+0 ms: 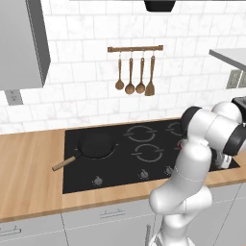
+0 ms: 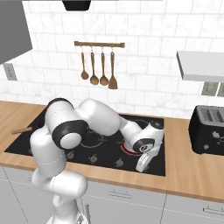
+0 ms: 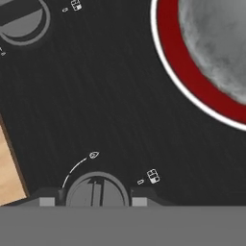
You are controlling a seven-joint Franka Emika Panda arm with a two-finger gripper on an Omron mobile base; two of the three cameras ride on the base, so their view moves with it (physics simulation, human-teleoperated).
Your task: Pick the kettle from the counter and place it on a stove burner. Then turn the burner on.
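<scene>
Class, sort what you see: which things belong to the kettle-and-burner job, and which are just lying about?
Job: kettle, glowing red burner, knob, gripper around it, counter.
Lying about: frying pan, hanging wooden utensils, toaster.

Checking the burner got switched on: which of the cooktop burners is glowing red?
The front right burner, the one under the kettle. It shows a red ring; the other burners are plain grey outlines on the black glass.

bare cooktop (image 3: 110, 96) beside kettle (image 3: 216, 43); knob (image 3: 96, 190) between fingertips
</scene>
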